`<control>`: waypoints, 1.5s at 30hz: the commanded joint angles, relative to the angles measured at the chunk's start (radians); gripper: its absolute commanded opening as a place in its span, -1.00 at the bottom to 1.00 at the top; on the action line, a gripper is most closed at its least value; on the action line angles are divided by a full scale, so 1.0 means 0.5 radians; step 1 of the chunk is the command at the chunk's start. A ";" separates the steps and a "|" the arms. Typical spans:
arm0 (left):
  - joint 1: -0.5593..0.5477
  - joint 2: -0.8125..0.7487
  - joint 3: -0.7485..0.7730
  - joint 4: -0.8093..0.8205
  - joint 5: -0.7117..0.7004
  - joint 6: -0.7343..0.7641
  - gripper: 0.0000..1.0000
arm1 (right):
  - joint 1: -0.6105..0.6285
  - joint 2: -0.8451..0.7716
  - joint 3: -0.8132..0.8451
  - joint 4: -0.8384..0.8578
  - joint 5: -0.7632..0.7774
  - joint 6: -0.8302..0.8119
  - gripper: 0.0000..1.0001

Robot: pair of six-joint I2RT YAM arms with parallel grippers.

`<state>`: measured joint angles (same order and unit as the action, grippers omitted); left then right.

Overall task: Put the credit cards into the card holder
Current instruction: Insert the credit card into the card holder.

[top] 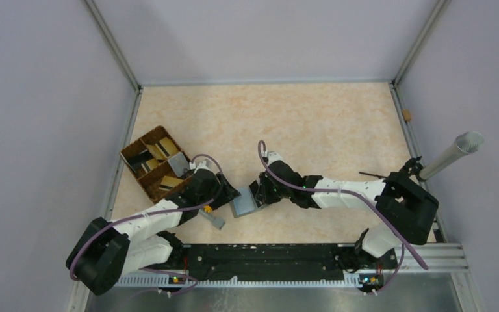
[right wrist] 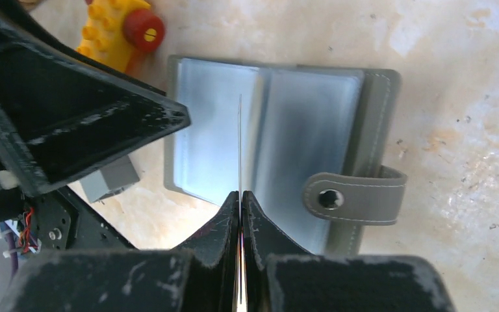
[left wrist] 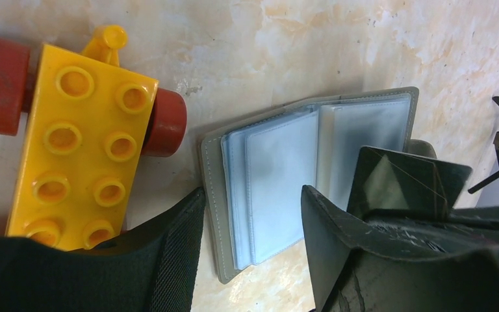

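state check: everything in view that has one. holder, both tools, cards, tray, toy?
card holder: lying open on the table, strap unfastened.
right tool: shut on a credit card, edge-on over the open pockets.
left tool: open, empty, over the holder.
brown tray: holds several cards.
toy brick: on the table beside the holder.

Looks like a robotics lab cell: plain lilac walls (top: 266, 39), aluminium framing (top: 113, 44), marbled table (top: 312, 123), left arm (top: 146, 221) and right arm (top: 347, 192) bolted to a black rail (top: 266, 263).
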<state>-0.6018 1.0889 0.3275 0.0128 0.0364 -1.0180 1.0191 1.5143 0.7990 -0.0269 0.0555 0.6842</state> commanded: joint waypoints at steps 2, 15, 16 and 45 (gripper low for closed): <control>0.007 0.015 0.044 -0.196 -0.019 0.057 0.14 | -0.120 0.020 -0.188 0.426 -0.322 0.060 -1.00; -0.002 0.081 0.175 -0.474 -0.087 0.125 0.13 | -0.271 0.120 -0.367 0.733 -0.617 0.124 -1.00; -0.007 0.095 0.180 -0.471 -0.085 0.125 0.13 | -0.278 0.135 -0.365 0.736 -0.625 0.129 -1.00; -0.015 0.196 0.167 -0.456 -0.038 0.115 -0.11 | -0.349 0.447 -0.341 0.980 -0.884 0.244 -1.00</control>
<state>-0.6041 1.1580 0.4248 -0.1509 0.0208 -0.9733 0.8539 1.7016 0.6163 0.4393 -0.3725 0.8085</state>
